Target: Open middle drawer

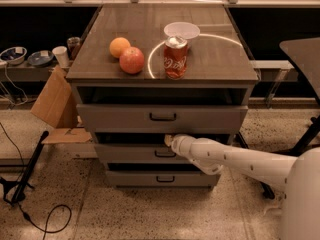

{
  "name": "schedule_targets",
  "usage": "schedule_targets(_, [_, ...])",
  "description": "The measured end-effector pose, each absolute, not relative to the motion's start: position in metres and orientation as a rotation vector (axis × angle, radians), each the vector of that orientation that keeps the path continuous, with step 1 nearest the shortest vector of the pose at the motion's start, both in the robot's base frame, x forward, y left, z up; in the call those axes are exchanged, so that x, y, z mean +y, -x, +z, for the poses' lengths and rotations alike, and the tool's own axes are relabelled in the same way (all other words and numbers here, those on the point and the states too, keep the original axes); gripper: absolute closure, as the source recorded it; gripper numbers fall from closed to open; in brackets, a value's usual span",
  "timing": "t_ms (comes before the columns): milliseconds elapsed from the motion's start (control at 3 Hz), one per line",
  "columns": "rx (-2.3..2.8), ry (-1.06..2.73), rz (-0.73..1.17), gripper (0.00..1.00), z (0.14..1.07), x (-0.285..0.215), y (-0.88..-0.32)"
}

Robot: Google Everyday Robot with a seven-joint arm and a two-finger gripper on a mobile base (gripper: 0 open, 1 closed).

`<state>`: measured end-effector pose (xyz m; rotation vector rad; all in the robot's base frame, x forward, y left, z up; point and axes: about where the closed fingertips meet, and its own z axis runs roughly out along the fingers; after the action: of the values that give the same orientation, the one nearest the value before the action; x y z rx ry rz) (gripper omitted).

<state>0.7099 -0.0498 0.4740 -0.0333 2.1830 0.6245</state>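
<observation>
The grey cabinet has three drawers. The middle drawer (135, 154) has a flat grey front and a small dark bar handle (165, 154) at centre. It stands a little out from the cabinet, with a dark gap above its top edge. My gripper (170, 140) sits at that top edge, just above the handle, with its tip in the gap. The white arm (235, 161) reaches in from the lower right and covers the right part of the drawer front.
The top drawer (125, 118) and bottom drawer (165, 178) have like handles. On the cabinet top stand a red soda can (175, 58), a white bowl (181, 30), an orange (119, 47) and an apple (132, 60). A cardboard box (54, 104) is at the left, and cables (45, 224) lie on the floor.
</observation>
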Motion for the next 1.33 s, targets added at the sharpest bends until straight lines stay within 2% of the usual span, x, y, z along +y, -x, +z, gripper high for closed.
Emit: schedule_targets(1333, [2.339,0.098,0.649,1.00,0.451,-0.038,-0.696])
